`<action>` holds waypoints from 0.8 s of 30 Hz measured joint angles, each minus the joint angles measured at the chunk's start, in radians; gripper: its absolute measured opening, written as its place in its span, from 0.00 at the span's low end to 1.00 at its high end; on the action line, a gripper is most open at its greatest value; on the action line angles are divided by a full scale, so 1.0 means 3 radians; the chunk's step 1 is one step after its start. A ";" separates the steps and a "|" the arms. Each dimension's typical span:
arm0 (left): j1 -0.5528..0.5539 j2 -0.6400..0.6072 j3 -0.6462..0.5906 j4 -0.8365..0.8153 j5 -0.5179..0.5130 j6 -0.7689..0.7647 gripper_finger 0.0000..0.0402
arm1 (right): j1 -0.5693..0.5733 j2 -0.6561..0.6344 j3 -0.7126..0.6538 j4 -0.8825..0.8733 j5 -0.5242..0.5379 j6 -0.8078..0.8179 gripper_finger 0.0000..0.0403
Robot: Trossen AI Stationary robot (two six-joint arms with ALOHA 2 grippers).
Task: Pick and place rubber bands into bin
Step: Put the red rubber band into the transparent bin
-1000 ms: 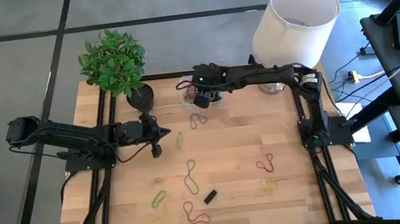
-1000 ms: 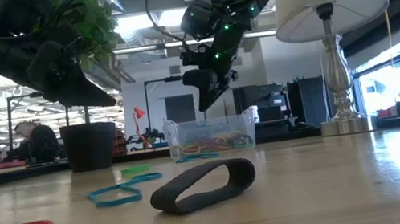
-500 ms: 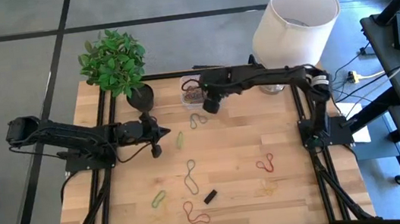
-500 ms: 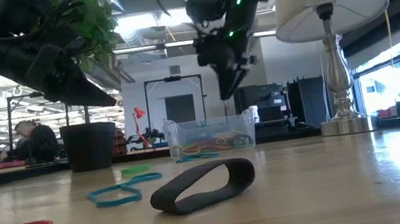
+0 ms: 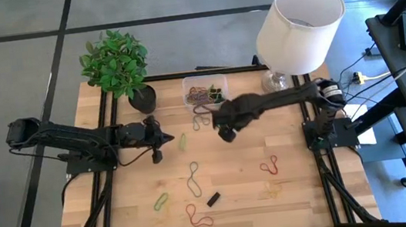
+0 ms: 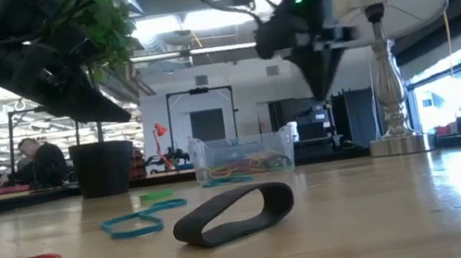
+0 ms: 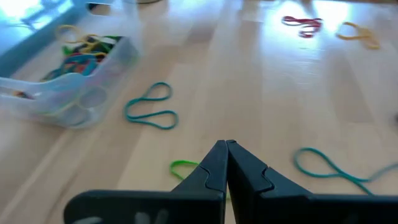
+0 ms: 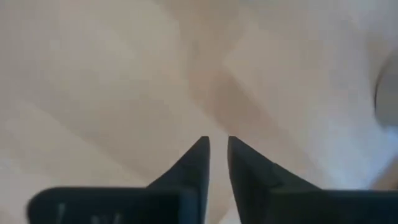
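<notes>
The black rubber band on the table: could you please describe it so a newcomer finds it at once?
On the wooden table, look along the edge farthest from the lamp. The black rubber band lies there between red loops; it alone is dark, thick and short.

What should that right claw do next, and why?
Probably drop toward the red rubber band on the right side of the table. The right claw hangs above bare wood holding nothing, its fingers a narrow slit apart, and bands lie scattered on the table.
</notes>
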 joint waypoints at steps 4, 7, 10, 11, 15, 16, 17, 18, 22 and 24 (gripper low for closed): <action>0.0000 0.0000 0.0000 -0.0003 0.0144 0.0001 0.00 | 0.0300 -0.0110 -0.0265 -0.0083 -0.0001 0.0676 0.23; 0.0000 0.0000 0.0000 -0.0005 0.0162 0.0001 0.00 | 0.0519 -0.0215 -0.0510 -0.0095 -0.0076 0.1182 0.31; 0.0000 0.0000 0.0000 -0.0006 0.0162 0.0004 0.00 | 0.0735 -0.0338 -0.0738 -0.0088 -0.0199 0.1648 0.38; 0.0000 0.0000 0.0000 -0.0007 0.0162 0.0004 0.00 | 0.0801 -0.0373 -0.0802 -0.0090 -0.0236 0.1803 0.41; 0.0000 0.0000 0.0000 -0.0009 0.0162 0.0023 0.01 | 0.1024 -0.0527 -0.1053 -0.0094 -0.0369 0.2291 0.50; 0.0000 0.0000 0.0000 -0.0010 0.0162 0.0043 0.01 | 0.1069 -0.0560 -0.1113 -0.0090 -0.0422 0.2383 0.52; 0.0000 0.0000 0.0000 -0.0011 0.0162 0.0065 0.01 | 0.1113 -0.0591 -0.1177 -0.0090 -0.0487 0.2488 0.55; 0.0000 0.0000 0.0000 -0.0013 0.0162 0.0077 0.01 | 0.1158 -0.0611 -0.1232 -0.0094 -0.0554 0.2597 0.57; 0.0000 0.0000 0.0000 -0.0019 0.0162 0.0073 0.00 | 0.1346 -0.0655 -0.1448 -0.0021 -0.0866 0.2841 0.64; 0.0000 0.0000 0.0000 -0.0029 0.0162 0.0070 0.01 | 0.1438 -0.0650 -0.1536 0.0068 -0.0962 0.2951 0.66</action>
